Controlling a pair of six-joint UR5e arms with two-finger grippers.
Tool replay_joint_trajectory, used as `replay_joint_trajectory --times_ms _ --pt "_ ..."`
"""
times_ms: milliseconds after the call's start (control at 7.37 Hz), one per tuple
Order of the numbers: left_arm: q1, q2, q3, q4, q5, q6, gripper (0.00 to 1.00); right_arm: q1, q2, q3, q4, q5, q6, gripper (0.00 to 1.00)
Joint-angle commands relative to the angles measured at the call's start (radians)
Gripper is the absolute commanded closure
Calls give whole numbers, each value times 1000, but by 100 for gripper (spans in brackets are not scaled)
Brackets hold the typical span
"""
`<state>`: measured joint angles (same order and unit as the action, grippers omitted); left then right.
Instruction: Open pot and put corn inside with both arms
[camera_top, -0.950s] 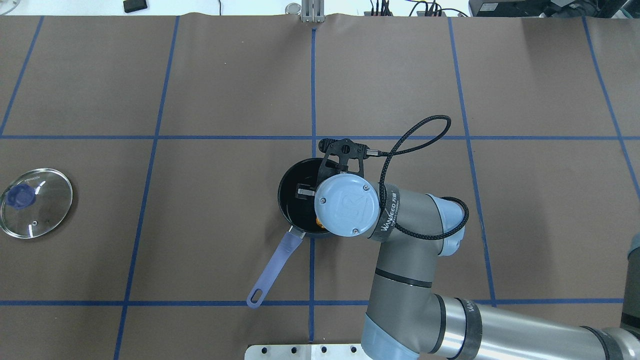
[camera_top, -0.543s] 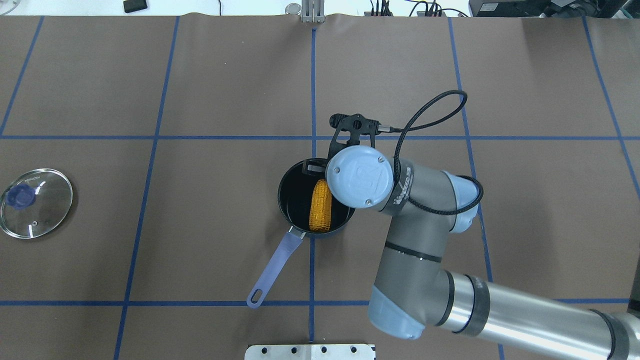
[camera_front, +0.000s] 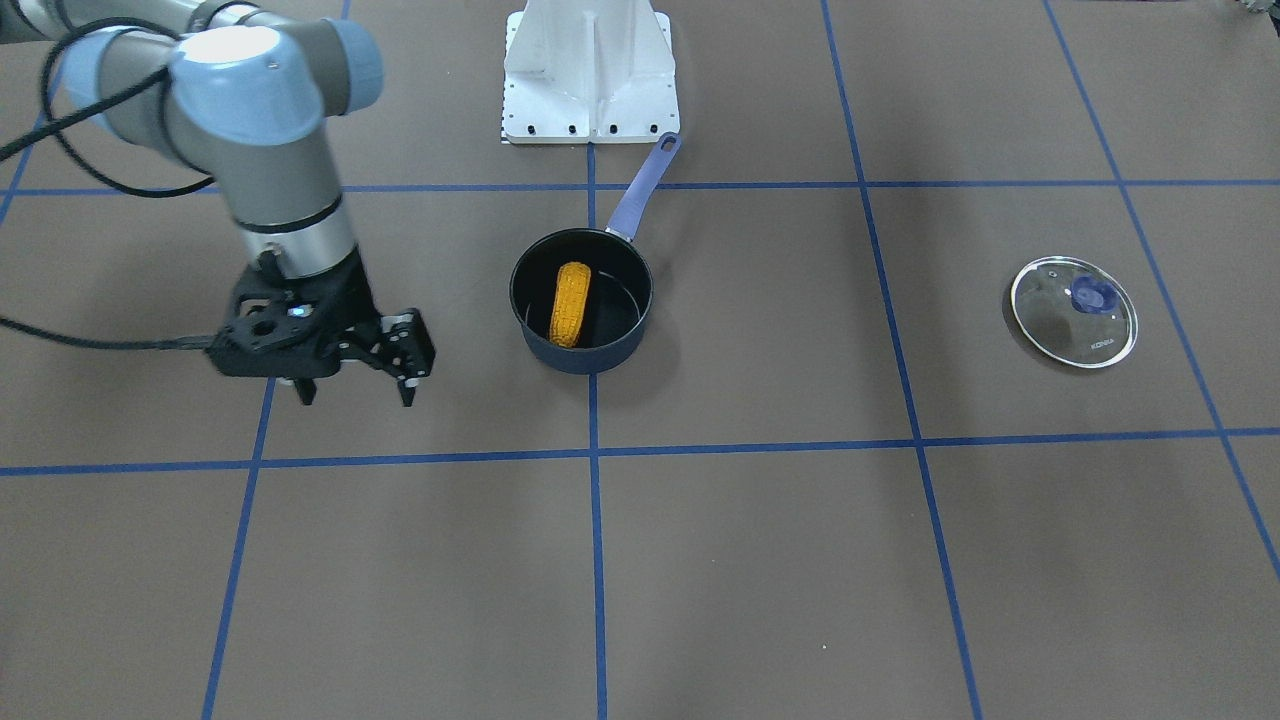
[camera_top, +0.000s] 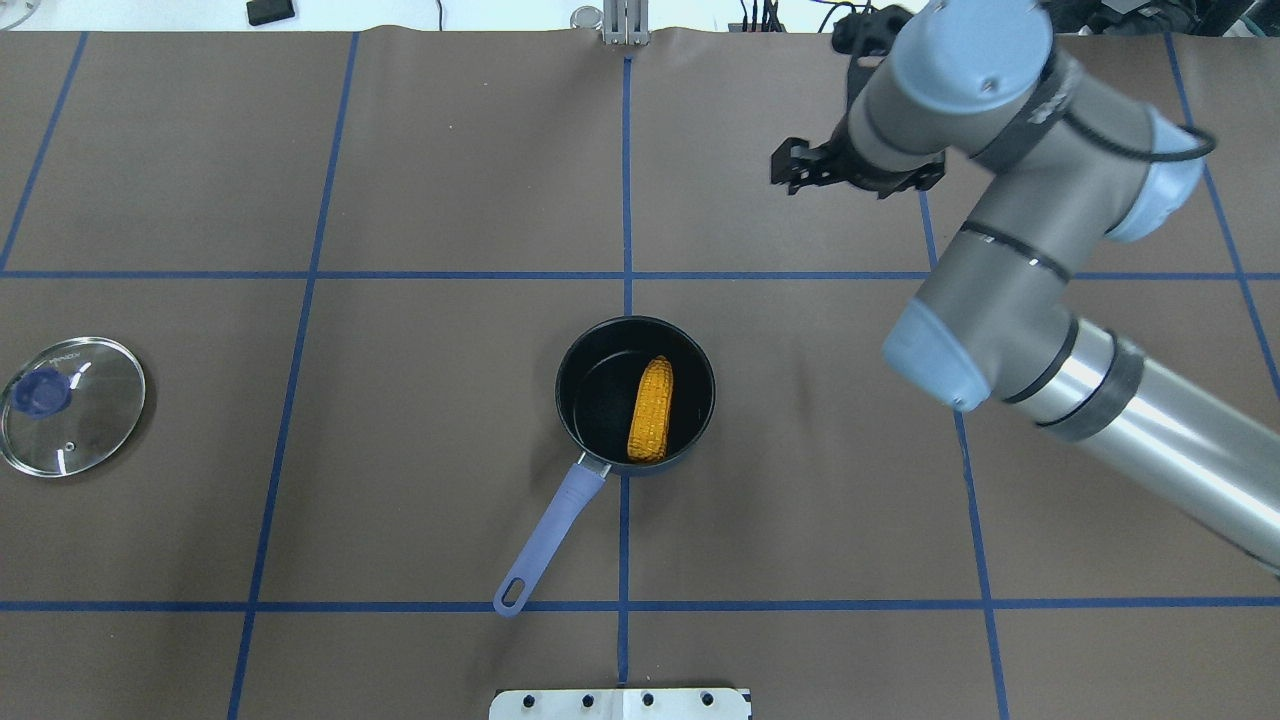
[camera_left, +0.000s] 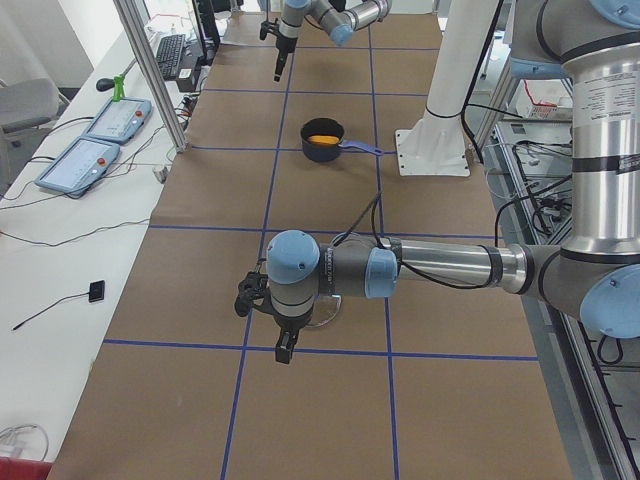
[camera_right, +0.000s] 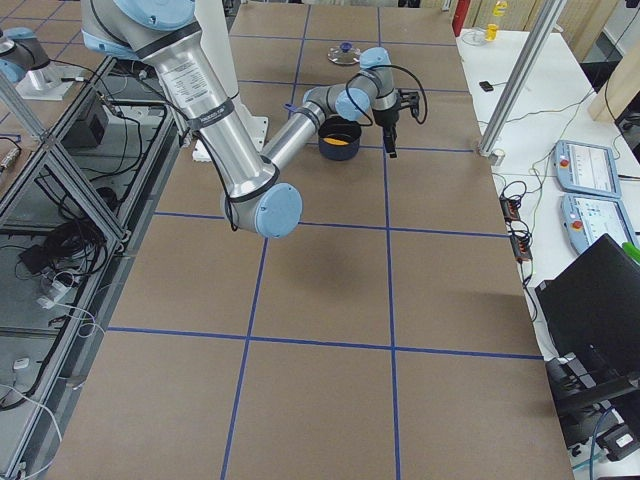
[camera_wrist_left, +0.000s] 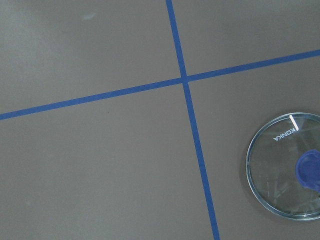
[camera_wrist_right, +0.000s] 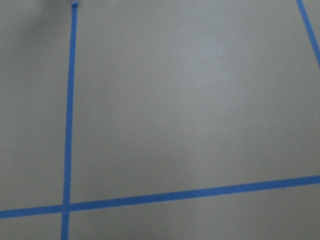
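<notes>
Exterior front-facing view: the corn (camera_front: 570, 303) is seen lying inside the uncovered pot (camera_front: 580, 360), midway along the bench (camera_front: 800, 560) and nearer its robot-side edge. The right gripper (camera_front: 356, 392) is positioned well apart from the pot, with its fingers (camera_front: 406, 383) spread and empty. The glass lid (camera_front: 1050, 335) is laid flat toward the edge at the robot's left.

Overhead exterior view: the corn's tapered end is pointed toward the far edge.

Exterior left view: the left gripper (camera_left: 283, 350) is suspended near the lid; whether its fingers are spread or clenched cannot be told.
</notes>
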<state>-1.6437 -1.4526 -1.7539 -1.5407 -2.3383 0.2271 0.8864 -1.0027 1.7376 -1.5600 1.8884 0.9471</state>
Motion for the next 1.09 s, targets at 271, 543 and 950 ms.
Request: replay_joint_trajectory --times_ms 271,543,950 --pt "1 8 -12 -7 -1 4 1 411 -261 -55 -2 293 -714 0" --pt "1 8 -4 -6 1 3 1 515 -408 -49 11 297 -889 0" --pt "1 15 -12 -2 1 -2 1 675 -606 -24 12 333 -970 0"
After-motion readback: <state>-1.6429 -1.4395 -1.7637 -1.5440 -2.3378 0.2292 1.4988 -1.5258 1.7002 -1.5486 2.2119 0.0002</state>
